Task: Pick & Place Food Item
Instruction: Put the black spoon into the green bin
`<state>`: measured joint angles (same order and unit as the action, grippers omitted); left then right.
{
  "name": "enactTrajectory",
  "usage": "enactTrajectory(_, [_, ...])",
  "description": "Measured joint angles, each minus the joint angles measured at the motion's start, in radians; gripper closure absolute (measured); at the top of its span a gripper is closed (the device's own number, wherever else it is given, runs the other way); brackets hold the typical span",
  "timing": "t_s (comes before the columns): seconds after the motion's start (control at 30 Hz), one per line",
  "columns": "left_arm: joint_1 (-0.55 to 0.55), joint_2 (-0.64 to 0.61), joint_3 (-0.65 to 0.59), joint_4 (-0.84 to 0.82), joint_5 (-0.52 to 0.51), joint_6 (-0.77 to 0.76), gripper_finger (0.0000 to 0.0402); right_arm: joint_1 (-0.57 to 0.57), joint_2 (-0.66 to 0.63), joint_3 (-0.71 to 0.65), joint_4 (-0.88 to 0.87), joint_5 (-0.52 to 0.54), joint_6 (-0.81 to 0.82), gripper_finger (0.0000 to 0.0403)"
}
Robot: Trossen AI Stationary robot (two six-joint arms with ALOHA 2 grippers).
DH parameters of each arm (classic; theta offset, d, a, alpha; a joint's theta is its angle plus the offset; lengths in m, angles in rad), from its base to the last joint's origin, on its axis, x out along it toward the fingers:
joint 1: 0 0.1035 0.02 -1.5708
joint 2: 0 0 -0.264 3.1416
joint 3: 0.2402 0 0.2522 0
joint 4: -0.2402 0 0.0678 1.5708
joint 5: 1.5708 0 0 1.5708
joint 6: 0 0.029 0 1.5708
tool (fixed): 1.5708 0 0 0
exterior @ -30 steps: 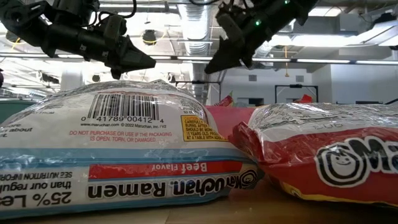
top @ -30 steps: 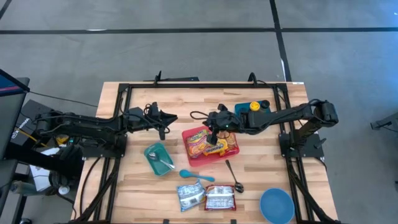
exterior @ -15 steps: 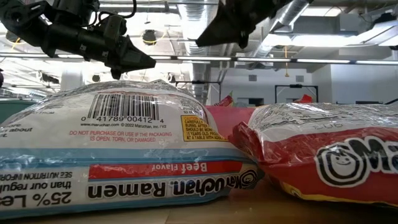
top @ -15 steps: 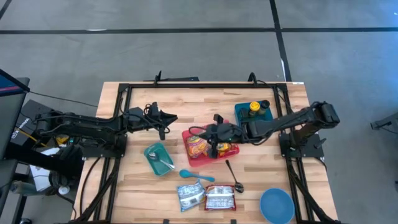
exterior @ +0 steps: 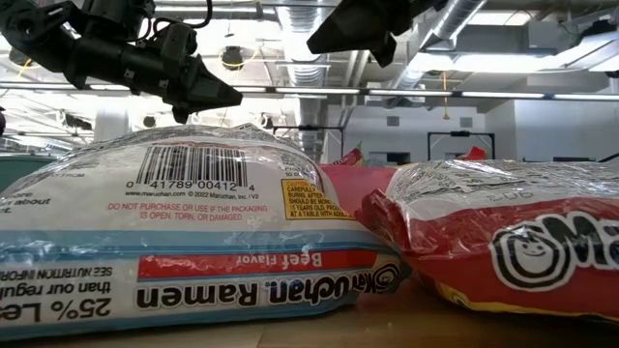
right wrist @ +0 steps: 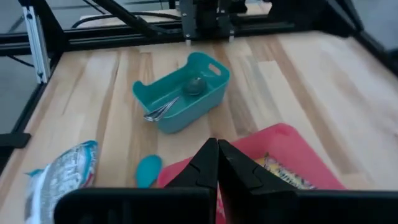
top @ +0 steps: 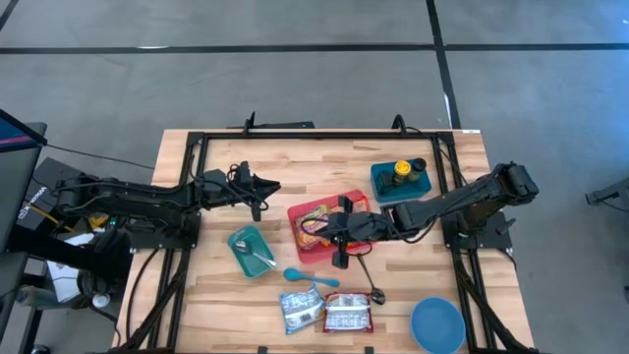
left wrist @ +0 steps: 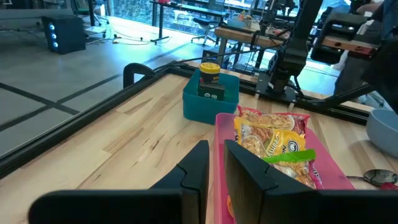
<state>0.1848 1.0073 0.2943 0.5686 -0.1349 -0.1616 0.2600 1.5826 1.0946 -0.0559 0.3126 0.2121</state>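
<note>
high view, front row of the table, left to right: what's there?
Small teal bin with a spoon in it → blue spoon → silver ramen pack → red ramen pack → metal spoon → blue bowl.

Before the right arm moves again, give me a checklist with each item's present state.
1. Right hand shut: ok, its fingers meet in its wrist view.
2. Right hand carrying nothing: ok, nothing shows between the fingers.
3. Right hand over the middle of the pink tray: ok in the high view.
4. Snack packet inside the pink tray: ok, it lies flat there.
5. Left hand out of the way: ok, it hangs behind the tray's left side, apart from the right arm.
6. Left hand empty: ok, narrow gap between its fingers, nothing in it.
7. Two ramen packs near the front edge: ok, side by side on the table.
</note>
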Motion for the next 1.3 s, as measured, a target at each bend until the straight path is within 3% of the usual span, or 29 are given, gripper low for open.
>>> enactTrajectory(0.2, [0.000, 0.000, 0.000, 0.000, -0.001, 0.000, 0.0357, 0.009, 0.000, 0.002, -0.091, -0.001, 0.095, 0.0402])
enactTrajectory(0.47, [0.000, 0.000, 0.000, 0.000, -0.005, 0.000, 0.0357, 0.016, 0.000, 0.093, -0.387, -0.001, 0.285, 0.0402])
enactTrajectory(0.8, [0.000, 0.000, 0.000, 0.000, -0.005, 0.000, 0.0357, 0.105, 0.000, 0.094, -0.622, -0.025, 0.540, 0.0402])
enactTrajectory(1.3, [0.000, 0.000, 0.000, 0.000, -0.003, 0.000, 0.0357, 0.211, 0.000, 0.094, -0.766, -0.059, 0.902, 0.0402])
